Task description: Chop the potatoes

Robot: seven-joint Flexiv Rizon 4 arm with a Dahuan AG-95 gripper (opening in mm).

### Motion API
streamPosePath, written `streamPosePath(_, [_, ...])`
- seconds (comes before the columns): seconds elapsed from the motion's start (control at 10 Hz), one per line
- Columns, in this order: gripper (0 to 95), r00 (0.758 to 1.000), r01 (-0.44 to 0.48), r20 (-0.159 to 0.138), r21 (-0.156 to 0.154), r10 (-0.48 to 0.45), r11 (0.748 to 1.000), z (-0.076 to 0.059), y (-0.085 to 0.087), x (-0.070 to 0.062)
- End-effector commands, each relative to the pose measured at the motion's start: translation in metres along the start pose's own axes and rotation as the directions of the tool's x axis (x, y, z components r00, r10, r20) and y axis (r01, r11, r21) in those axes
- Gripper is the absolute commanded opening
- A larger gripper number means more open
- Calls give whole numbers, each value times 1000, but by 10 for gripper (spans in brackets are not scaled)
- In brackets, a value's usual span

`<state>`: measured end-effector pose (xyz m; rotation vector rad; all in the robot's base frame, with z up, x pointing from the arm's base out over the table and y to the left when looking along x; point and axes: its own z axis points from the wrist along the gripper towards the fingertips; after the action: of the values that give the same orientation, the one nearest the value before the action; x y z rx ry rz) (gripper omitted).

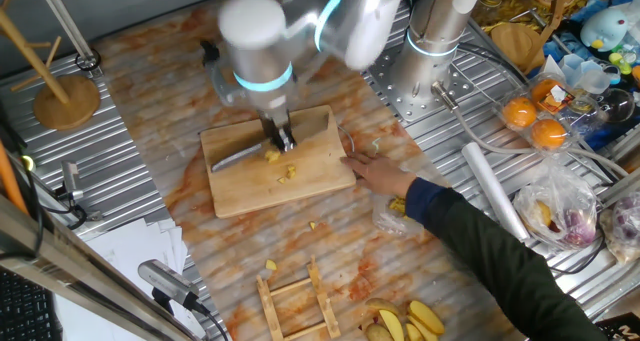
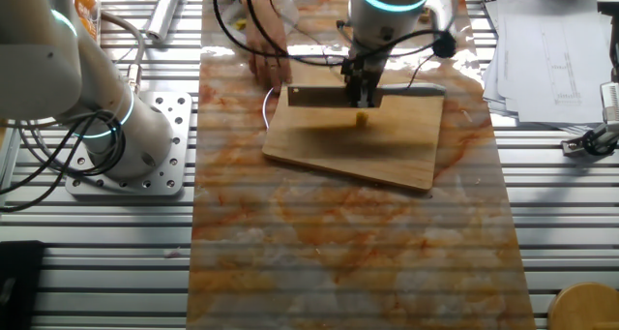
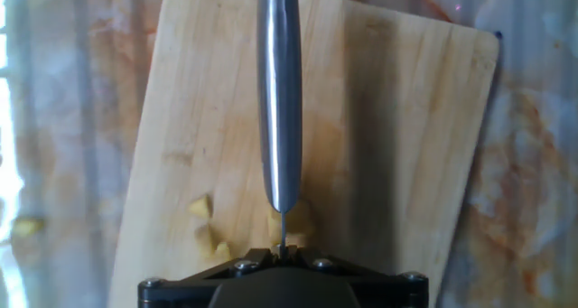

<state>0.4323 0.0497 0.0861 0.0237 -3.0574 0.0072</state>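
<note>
A knife (image 1: 240, 157) was held clamped in the gripper (image 1: 283, 139), its fingers closed on the blade near the handle, with the blade lying low over the wooden cutting board (image 1: 300, 186). In the hand view the knife's handle (image 3: 279, 100) ran straight away from the camera. The potatoes (image 1: 272, 156), already in small yellow chunks, were found on the board just beside the blade; a further chunk (image 1: 287, 171) lay nearer on the board, and others (image 3: 209, 225) were seen to the left of the blade in the hand view.

The chief risk was judged to be the person's hand (image 1: 372, 168), which rested against the right edge of the board, near the cutting line. A sideways drift of the blade or a slide of the board could bring the edge toward those fingers. A second risk was judged to be scatter: two pieces (image 1: 313, 224) (image 1: 270, 266) lay off the board on the marbled mat (image 1: 190, 101), and a hard chop could throw more. The small chunks could also roll from under the edge and be missed.

Around the work, a wooden rack (image 1: 295, 301) stood at the near side, with larger yellow wedges (image 1: 410, 321) beside it. Bagged produce (image 1: 560, 211) and oranges (image 1: 535, 121) lay well apart to the right. The robot's own base (image 1: 430, 71) stood behind and right of the board, not in the blade's way.
</note>
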Motion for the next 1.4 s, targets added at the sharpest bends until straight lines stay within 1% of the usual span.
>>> streamPosePath(0.1, [0,1000,5,11,5,-5,1000,9,-5,-1])
streamPosePath(0.8, [0,1000,13,19,6,-13,1000,20,-11,-7])
streamPosePath(1.4, [0,1000,14,20,11,-14,1000,24,-12,-10])
